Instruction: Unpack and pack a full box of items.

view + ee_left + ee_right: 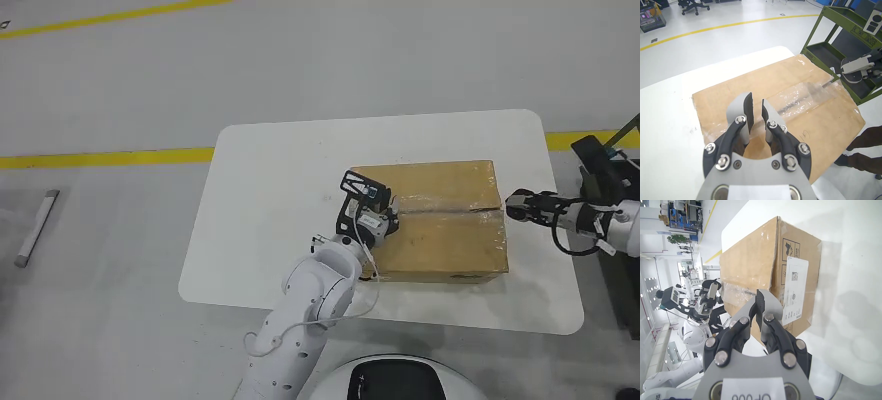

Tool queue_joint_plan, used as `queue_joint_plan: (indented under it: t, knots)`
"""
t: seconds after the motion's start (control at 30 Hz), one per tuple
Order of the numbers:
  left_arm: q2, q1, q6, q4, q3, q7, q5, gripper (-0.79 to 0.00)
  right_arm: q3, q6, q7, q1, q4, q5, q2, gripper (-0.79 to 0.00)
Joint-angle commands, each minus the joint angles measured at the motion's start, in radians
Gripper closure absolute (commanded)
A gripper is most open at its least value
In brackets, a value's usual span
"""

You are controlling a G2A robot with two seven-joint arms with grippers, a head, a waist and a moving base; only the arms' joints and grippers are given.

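The white table (pixel 270 200) is lying bare toward its left and far edges. The cardboard box (pixel 440 235) is sitting shut by the near edge, closer to the right edge, with its long axis and taped seam (pixel 800 94) running left to right. My left pincer (pixel 756 99) is hovering over the box's left end, fingers slightly apart and holding nothing. My right pincer (pixel 759 295) is hanging at the right end, fingers together.

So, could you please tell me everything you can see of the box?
The box is brown cardboard and shut, its top flaps sealed with clear tape along the seam. A white label is on one end. It rests on the table. The left gripper is over one seam end, the right gripper at the other.
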Motion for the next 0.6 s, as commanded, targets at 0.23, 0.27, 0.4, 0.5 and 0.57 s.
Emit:
queue_joint_plan:
  t: [0.23, 0.27, 0.4, 0.5, 0.57]
  knots:
    - [0.001, 0.010, -0.019, -0.001, 0.019, -0.020, 0.028, -0.108, 0.033, 0.008, -0.077, -0.035, -0.021, 0.052, 0.001, 0.000]
    - [0.001, 0.012, -0.019, -0.002, 0.019, -0.020, 0.030, -0.086, 0.034, 0.008, -0.084, -0.040, -0.025, 0.060, 0.001, 0.000]
    - [0.001, 0.014, -0.016, 0.001, 0.021, -0.015, 0.033, -0.040, 0.037, 0.008, -0.113, -0.054, -0.038, 0.082, 0.001, 0.000]
    - [0.000, 0.010, -0.018, 0.009, 0.027, -0.011, 0.037, -0.022, 0.048, 0.011, -0.140, -0.062, -0.043, 0.098, 0.001, 0.000]
    - [-0.002, 0.006, -0.021, 0.016, 0.034, -0.008, 0.037, 0.000, 0.060, 0.013, -0.157, -0.070, -0.045, 0.113, 0.001, 0.000]
